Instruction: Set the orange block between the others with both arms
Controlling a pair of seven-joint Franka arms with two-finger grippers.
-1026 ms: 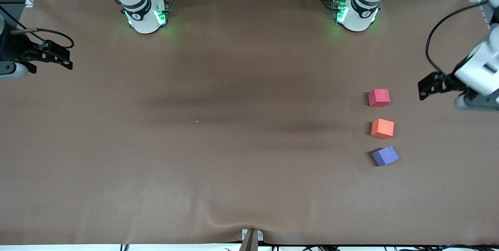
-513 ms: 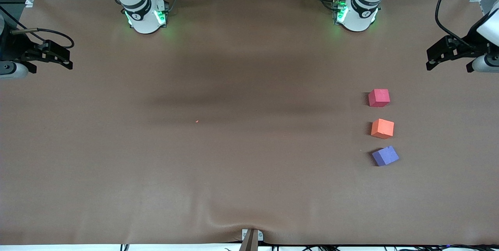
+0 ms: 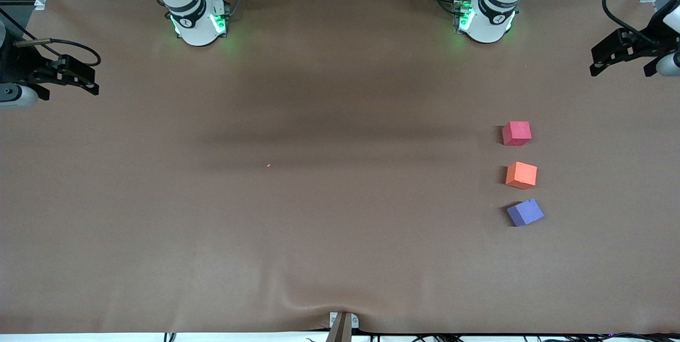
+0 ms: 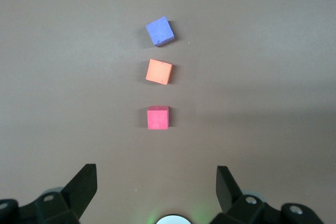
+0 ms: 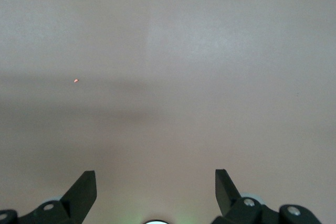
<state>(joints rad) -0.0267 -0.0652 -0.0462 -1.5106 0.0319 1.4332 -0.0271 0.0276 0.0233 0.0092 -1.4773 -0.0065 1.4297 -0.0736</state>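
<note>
Three small cubes lie in a line on the brown table toward the left arm's end. The orange block [image 3: 521, 174] [image 4: 159, 71] rests between the pinkish-red cube [image 3: 516, 133] [image 4: 157, 117], farther from the front camera, and the purple-blue cube [image 3: 525, 212] [image 4: 160, 30], nearer to it. Small gaps separate them. My left gripper [image 3: 603, 58] [image 4: 156, 182] hangs open and empty above the table's edge at the left arm's end, apart from the cubes. At the right arm's end my right gripper [image 3: 85, 77] [image 5: 156, 182] waits, open and empty, over bare table.
A tiny orange crumb [image 3: 269, 165] [image 5: 76, 81] lies near the middle of the table. The two arm bases [image 3: 199, 20] [image 3: 484, 18] stand along the table edge farthest from the front camera. A small bracket [image 3: 342, 323] sits at the nearest edge.
My left gripper has drawn up and away from beside the pinkish-red cube to the table's edge at the left arm's end. The cubes and the right arm have not moved.
</note>
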